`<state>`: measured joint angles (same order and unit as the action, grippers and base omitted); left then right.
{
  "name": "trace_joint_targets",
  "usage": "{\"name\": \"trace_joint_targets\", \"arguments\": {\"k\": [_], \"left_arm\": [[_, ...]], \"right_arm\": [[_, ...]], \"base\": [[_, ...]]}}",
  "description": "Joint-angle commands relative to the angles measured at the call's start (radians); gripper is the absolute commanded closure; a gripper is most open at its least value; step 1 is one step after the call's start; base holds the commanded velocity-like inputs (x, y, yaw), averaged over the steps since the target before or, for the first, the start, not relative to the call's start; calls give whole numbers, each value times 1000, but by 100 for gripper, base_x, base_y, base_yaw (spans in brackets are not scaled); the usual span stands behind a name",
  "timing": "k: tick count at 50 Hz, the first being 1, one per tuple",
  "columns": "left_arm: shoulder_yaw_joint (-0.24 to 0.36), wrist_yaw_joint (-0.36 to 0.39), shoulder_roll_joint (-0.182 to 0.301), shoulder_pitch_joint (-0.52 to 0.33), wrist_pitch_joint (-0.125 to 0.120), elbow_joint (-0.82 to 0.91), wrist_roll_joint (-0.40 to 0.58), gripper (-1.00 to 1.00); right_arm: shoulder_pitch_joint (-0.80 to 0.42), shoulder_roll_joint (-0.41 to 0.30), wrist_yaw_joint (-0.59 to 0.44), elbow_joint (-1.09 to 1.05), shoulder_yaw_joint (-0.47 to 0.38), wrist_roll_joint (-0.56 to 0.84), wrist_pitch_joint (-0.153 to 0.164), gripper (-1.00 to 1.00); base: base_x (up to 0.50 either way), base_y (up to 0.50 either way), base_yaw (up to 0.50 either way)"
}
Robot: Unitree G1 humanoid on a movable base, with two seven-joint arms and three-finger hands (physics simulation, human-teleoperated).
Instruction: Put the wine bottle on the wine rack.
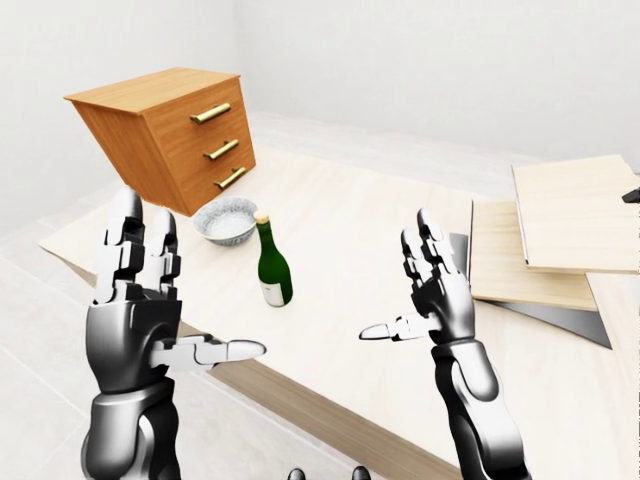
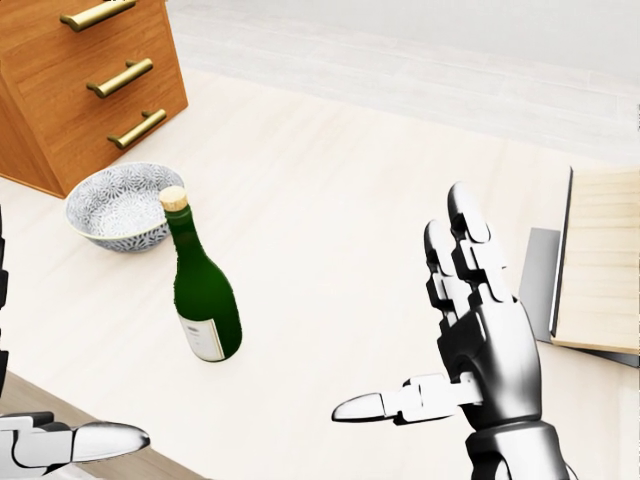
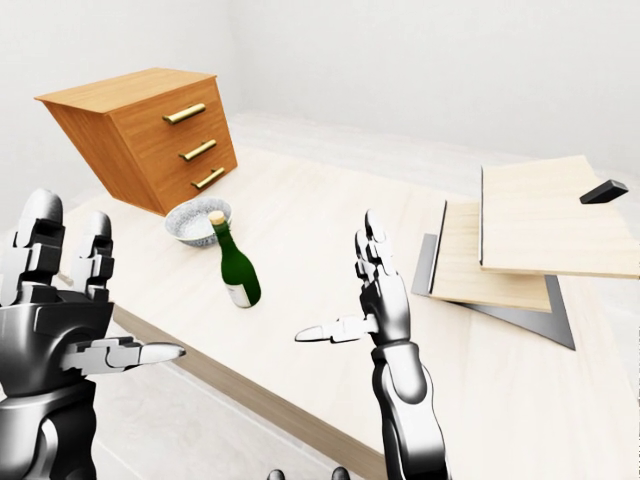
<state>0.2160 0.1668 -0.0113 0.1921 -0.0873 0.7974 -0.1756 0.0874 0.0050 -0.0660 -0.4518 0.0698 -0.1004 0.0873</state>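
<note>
A green wine bottle [image 2: 205,300] with a cork and a white label stands upright on the pale wooden table [image 1: 340,230]. It is just right of a patterned bowl. My left hand [image 1: 195,285] is open, fingers up and thumb pointing right, low at the left and short of the bottle. My right hand [image 1: 400,275] is open the same way, to the right of the bottle and apart from it. Stacked pale wooden boards on a grey plate [image 3: 500,265] lie at the right. I cannot tell if they are the wine rack.
A wooden chest of three drawers [image 1: 170,130] with brass handles stands tilted at the upper left. The grey patterned bowl [image 1: 225,220] sits beside it. A small black object [image 3: 603,190] lies on the top board. The table's near edge [image 1: 300,400] runs diagonally below my hands.
</note>
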Motion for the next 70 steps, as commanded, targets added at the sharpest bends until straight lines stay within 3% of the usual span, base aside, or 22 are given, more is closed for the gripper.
{"name": "trace_joint_targets", "arguments": {"k": [1, 16, 31, 39, 46, 61, 70], "left_arm": [[9, 0, 3, -5, 0, 8, -7, -100], [53, 21, 2, 7, 0, -37, -18, -100], [199, 80, 13, 21, 0, -164, -57, -100], [266, 120, 11, 47, 0, -179, -84, -100], [323, 120, 20, 22, 0, -183, -117, -100], [346, 129, 8, 30, 0, -112, -131, -100], [392, 124, 26, 7, 0, -91, -163, -100]], "right_arm": [[-7, 0, 2, 9, 1, 5, 0, -100], [-68, 17, 7, 107, 23, 5, 0, -100], [-297, 78, 38, 274, 74, 53, 0, -100], [-400, 108, 48, 392, 64, 64, 0, -100], [-512, 131, 79, 516, 33, 55, 0, -100], [-674, 140, 115, 799, -17, 2, 0, -100], [-737, 145, 115, 972, -31, -29, 0, -100]], "base": [[24, 24, 0], [4, 4, 0], [0, 0, 0], [0, 0, 0], [0, 0, 0], [0, 0, 0], [0, 0, 0]]}}
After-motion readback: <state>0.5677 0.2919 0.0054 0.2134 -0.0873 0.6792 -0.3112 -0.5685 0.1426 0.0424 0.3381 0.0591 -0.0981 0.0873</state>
